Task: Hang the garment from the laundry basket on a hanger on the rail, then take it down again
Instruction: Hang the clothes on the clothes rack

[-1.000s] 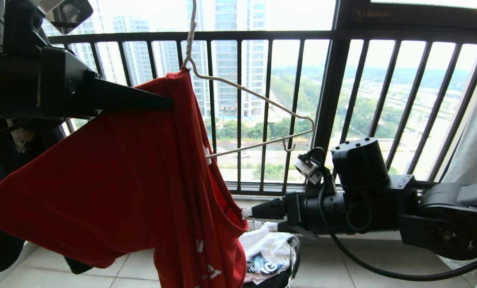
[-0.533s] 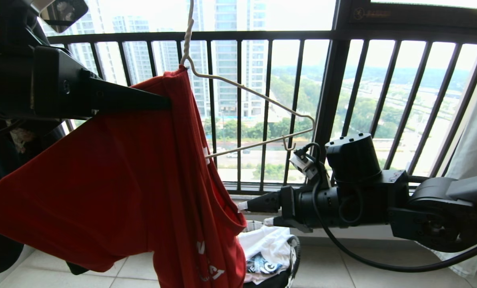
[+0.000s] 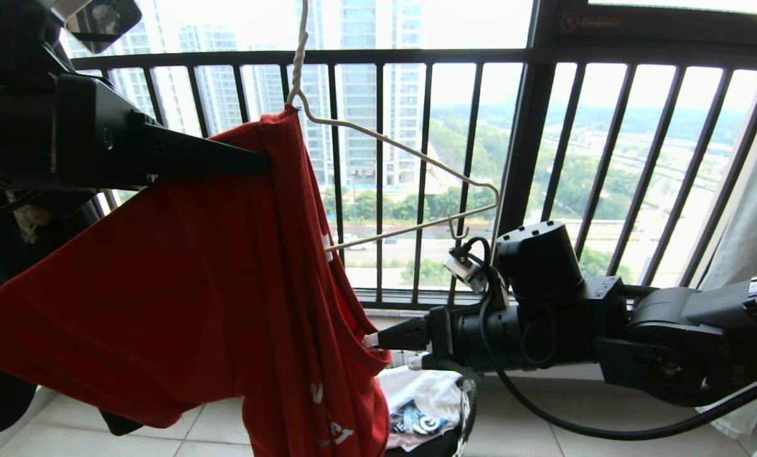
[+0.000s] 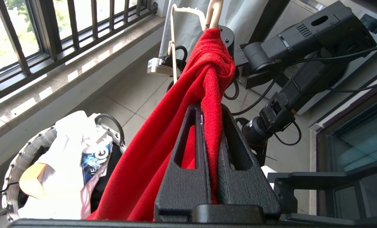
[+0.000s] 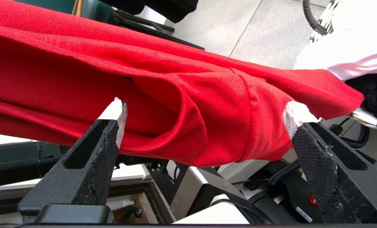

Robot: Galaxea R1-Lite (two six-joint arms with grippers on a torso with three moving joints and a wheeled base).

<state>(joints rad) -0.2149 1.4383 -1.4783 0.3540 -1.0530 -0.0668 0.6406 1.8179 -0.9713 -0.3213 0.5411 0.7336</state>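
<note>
the garment (image 3: pixel 181 279) is found hung by one bunched shoulder at the neck of the hanger (image 3: pixel 404 184), its red cloth falling in a long drape downward and to the left, with the lettered front hanging lowest at centre. the hanger's right arm and lower wire are seen bare; only the left side is covered. the hanger's hook runs up out of the head view, so the rail is not seen.

the left gripper (image 4: pixel 209 126) is closed on the bunched cloth just below the hanger's neck, the red fabric being pinched between both fingers. in the head view it reaches in level from the left.

the right gripper (image 5: pixel 204 110) is held wide open, coming in level from the right. a loose fold of the garment, where a seam runs across it, lies between and just beyond its white-tipped fingertips (image 5: pixel 115 109), which appear at or very near the cloth. the fold's long axis runs across the gap. the right gripper is judged the nearer one to this free edge.

the next move is judged to depend on that fold staying within the gap as the fingers close.

the laundry basket (image 3: pixel 464 406) stands on the floor below, holding other clothes.
</note>
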